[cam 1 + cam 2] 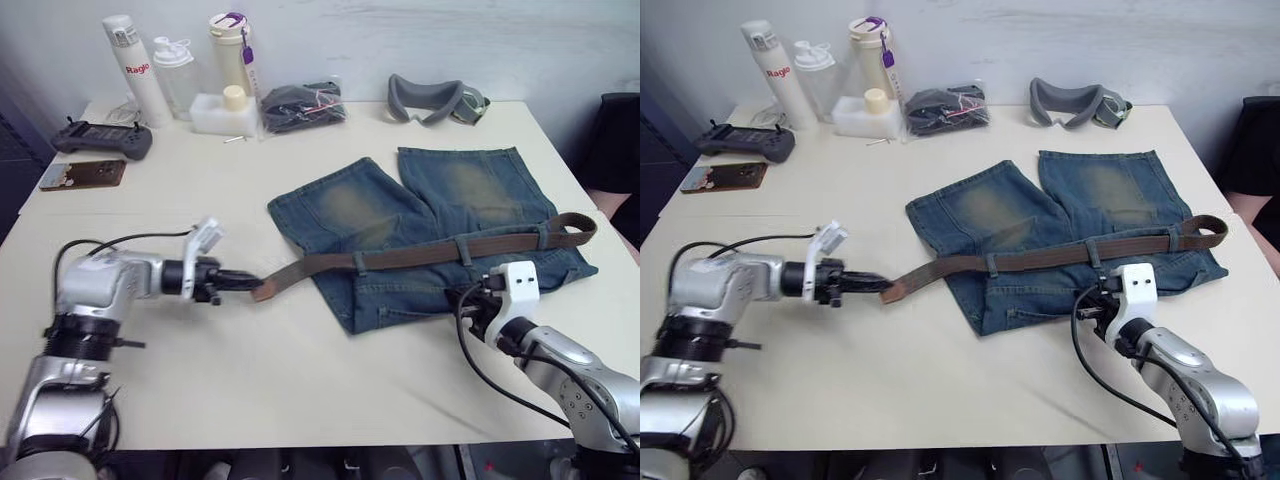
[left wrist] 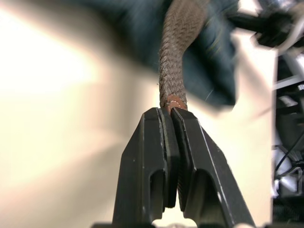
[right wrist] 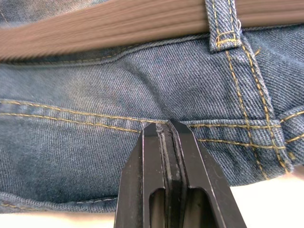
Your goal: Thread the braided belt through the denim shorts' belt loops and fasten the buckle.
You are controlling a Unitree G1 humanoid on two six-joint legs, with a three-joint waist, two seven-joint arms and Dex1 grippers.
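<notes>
The denim shorts lie flat at the table's middle right, waistband toward me. The braided belt runs across the waistband under belt loops and curls at its far right end. I cannot make out the buckle. Left of the shorts, my left gripper is shut on the belt's brown tip, which stretches toward it over the bare table. At the shorts' near edge, my right gripper is shut, its fingertips resting on the denim just below the belt and a loop.
Along the table's back edge stand three bottles, a white box, a black bundle in clear plastic and a grey headset. A black controller and a phone lie back left. Bare table stretches in front of me.
</notes>
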